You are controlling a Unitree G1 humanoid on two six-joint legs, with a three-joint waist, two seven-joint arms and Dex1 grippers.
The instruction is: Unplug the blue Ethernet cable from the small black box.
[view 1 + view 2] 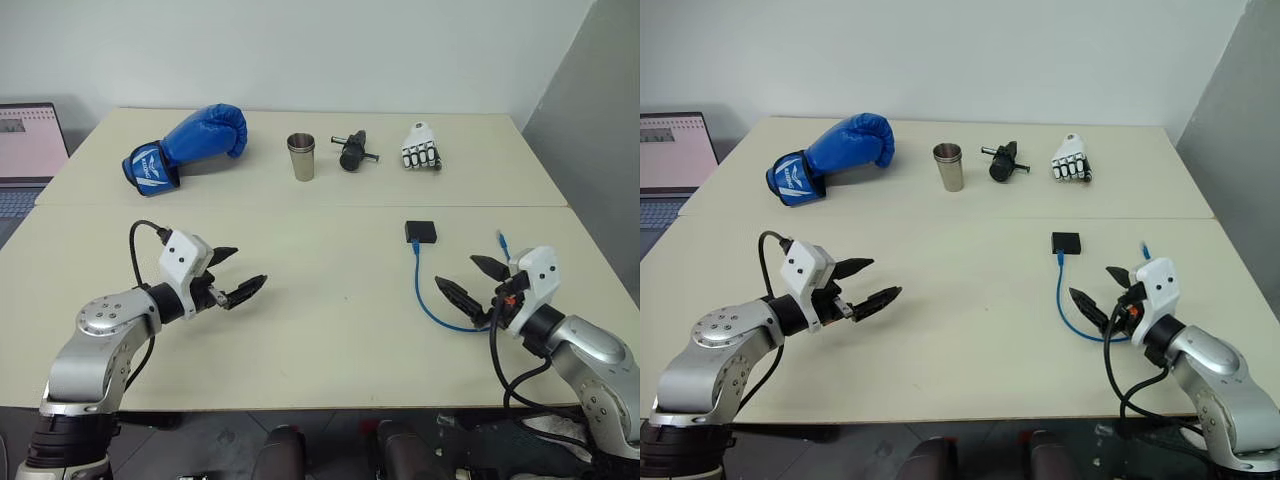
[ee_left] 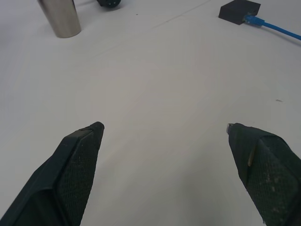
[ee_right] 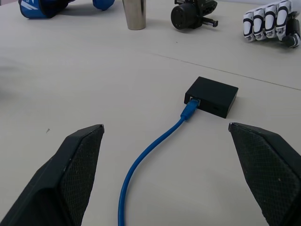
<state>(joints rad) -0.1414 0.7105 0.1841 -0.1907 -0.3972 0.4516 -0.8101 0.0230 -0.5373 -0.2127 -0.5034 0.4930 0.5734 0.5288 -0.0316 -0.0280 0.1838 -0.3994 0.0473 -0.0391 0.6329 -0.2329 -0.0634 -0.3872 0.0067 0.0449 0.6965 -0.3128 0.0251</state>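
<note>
On the bench: a pale bench (image 1: 320,300) carries every item listed below.
Small black box: the small black box (image 1: 421,232) lies flat on the right half of the bench, ahead of the right claw.
Blue Ethernet cable: the blue Ethernet cable (image 1: 419,288) has one plug seated in the near side of the box; the cord runs toward the robot, curves right under the right claw, and its free end rests just beyond that claw.
Right claw: the right claw (image 1: 470,279) hovers above the cable's curve, fingers spread wide, grasping nothing.
Left claw: the left claw (image 1: 236,272) hovers over bare bench on the left, well apart from the box, fingers spread wide, grasping nothing.
Far row: a blue boxing glove (image 1: 186,144), a steel cup (image 1: 301,157), a black cylindrical tool (image 1: 353,150) and a small white robotic hand (image 1: 420,147) lie in a line from left to right.
Far left edge: a laptop (image 1: 28,150) stands open beside the bench.
</note>
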